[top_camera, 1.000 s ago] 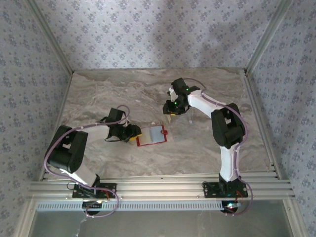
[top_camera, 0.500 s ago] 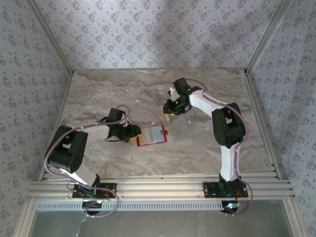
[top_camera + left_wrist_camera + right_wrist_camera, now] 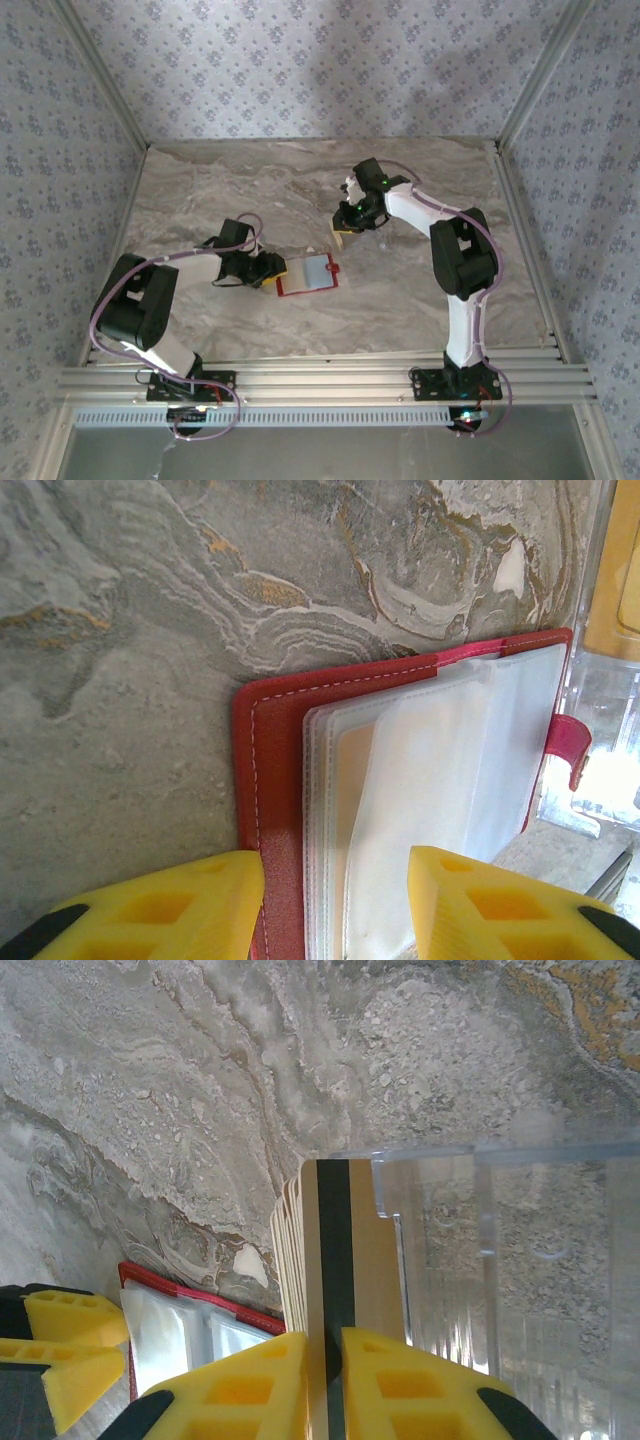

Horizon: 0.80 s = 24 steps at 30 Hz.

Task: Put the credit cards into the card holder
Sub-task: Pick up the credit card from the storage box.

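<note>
The right gripper (image 3: 325, 1350) is closed, pinching the upright credit cards (image 3: 355, 1230) beside a clear stand (image 3: 500, 1250). The left gripper (image 3: 335, 870), partly open, straddles the open red card holder (image 3: 275, 770) lying on the marble table (image 3: 120, 630), perhaps pressing it.

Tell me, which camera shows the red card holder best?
Left wrist view: the card holder lies open close up, clear sleeves visible. The top view shows it small; the right wrist view catches one corner.
</note>
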Tool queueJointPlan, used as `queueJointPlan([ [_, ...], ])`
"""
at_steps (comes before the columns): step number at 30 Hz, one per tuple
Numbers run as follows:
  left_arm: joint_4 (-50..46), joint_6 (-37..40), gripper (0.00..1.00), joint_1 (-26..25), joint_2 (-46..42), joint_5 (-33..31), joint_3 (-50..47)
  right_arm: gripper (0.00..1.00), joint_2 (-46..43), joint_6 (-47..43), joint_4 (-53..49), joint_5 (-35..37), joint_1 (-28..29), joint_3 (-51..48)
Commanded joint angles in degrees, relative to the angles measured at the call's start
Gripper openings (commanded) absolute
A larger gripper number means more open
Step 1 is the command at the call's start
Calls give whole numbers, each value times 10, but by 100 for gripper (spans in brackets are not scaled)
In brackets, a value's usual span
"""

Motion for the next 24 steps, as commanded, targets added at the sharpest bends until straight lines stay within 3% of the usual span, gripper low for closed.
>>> queueJointPlan([
  [1,-14,-1,44,-2,25,-5,-1,18,-23,2,-9,-5,-5,-6],
  [24,-13,-1,44,-2,32,-5,1,6,-62,-3,-47,77,-1,-1],
])
